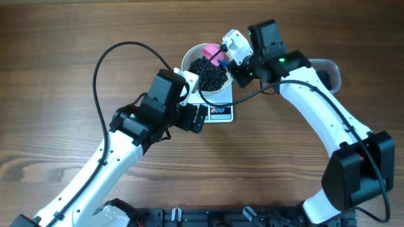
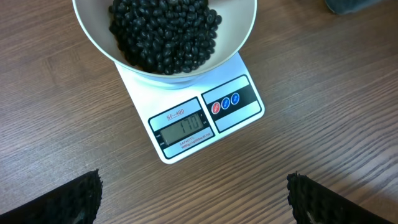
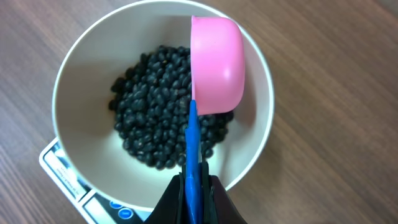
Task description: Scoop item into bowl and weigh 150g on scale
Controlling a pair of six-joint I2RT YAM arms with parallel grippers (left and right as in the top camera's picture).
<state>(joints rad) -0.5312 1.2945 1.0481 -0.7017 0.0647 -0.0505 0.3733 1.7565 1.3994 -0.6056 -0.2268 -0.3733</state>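
Over bowl [image 3: 68, 93], scoop [image 3: 217, 62] perhaps hiding beans [image 3: 149, 118].

The scale [image 2: 205, 115] sits partly hidden under the bowl [image 2: 239, 28] — its display digits illegible.

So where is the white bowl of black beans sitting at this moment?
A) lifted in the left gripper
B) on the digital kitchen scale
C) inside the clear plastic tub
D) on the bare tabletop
B: the white bowl stands on the digital kitchen scale, just behind its display; the right gripper holds only the pink scoop over it.
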